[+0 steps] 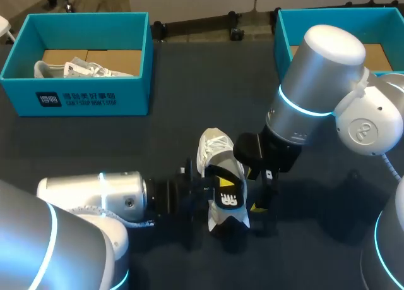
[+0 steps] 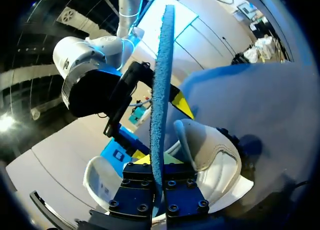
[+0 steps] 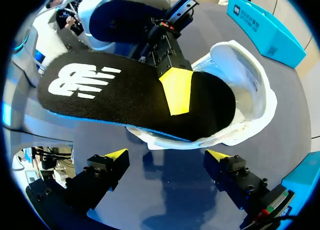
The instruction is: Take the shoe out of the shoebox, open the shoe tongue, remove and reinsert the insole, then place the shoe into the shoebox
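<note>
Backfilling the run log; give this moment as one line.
left gripper: shut on insole | right gripper: open, near shoe | shoe: on table | insole: over shoe opening

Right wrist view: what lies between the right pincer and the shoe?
Only bare dark table shows between the open right pincer and the shoe there; the insole sits over the shoe, beyond that gap.

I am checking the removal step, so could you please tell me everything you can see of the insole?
The insole is a thin, flat pad with a black fabric top bearing a white logo and a blue edge and underside. It is out of the white shoe, lying roughly level with one end over the shoe's opening. The left gripper is shut on it, one yellow-tipped finger on its top. The open right gripper is clear of it.
</note>
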Robot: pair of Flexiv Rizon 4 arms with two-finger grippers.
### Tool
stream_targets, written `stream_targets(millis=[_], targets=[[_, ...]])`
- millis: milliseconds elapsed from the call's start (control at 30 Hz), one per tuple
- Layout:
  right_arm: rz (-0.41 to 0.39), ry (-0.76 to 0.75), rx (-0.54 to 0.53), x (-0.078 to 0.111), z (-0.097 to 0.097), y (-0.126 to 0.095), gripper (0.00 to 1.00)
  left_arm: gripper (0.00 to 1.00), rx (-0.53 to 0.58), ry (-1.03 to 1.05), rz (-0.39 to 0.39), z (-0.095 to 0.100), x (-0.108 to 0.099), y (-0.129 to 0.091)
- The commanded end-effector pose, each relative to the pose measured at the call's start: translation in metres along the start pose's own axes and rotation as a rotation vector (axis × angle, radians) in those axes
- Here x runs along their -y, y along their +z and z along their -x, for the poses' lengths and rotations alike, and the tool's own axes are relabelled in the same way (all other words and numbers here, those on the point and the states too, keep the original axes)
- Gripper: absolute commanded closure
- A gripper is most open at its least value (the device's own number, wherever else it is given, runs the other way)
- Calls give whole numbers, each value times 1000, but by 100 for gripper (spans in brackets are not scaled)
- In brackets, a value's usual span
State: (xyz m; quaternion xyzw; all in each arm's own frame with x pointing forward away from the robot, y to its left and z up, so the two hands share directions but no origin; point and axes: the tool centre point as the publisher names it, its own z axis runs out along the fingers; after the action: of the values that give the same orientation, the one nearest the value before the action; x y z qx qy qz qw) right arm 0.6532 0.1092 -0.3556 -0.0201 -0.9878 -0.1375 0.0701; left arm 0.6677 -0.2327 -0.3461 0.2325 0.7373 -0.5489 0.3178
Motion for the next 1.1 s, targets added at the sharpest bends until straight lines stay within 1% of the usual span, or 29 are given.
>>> stream_targets(millis=[33,233,367,400,467,500,633,767,867,933,967,1100], targets=[[-2,1,1,-1,0,2,0,100,34,15,18,-3,-2,2],[-2,1,1,-1,0,2,0,100,49,21,34,2,-5,2],[-2,1,1,-1,0,2,0,100,41,6,14,3,2,0],[-2,1,1,-1,0,2,0,95,35,-12,4,4,6,-1],[-2,1,1,-1,0,2,0,80,29,-20,-3,3,9,-1],[-2,1,1,-1,0,2,0,76,28,-19,-2,3,11,-1],[-2,1,1,-1,0,2,0,69,25,-17,-10,4,17,-2],[-2,1,1,-1,0,2,0,69,26,-12,-21,5,22,-2],[-2,1,1,-1,0,2,0,64,26,-10,-31,5,28,-2],[-2,1,1,-1,0,2,0,65,21,-23,-38,5,30,-3],[-2,1,1,-1,0,2,0,69,23,-24,-35,5,34,-3],[-2,1,1,-1,0,2,0,70,18,-37,-17,5,39,-2]])
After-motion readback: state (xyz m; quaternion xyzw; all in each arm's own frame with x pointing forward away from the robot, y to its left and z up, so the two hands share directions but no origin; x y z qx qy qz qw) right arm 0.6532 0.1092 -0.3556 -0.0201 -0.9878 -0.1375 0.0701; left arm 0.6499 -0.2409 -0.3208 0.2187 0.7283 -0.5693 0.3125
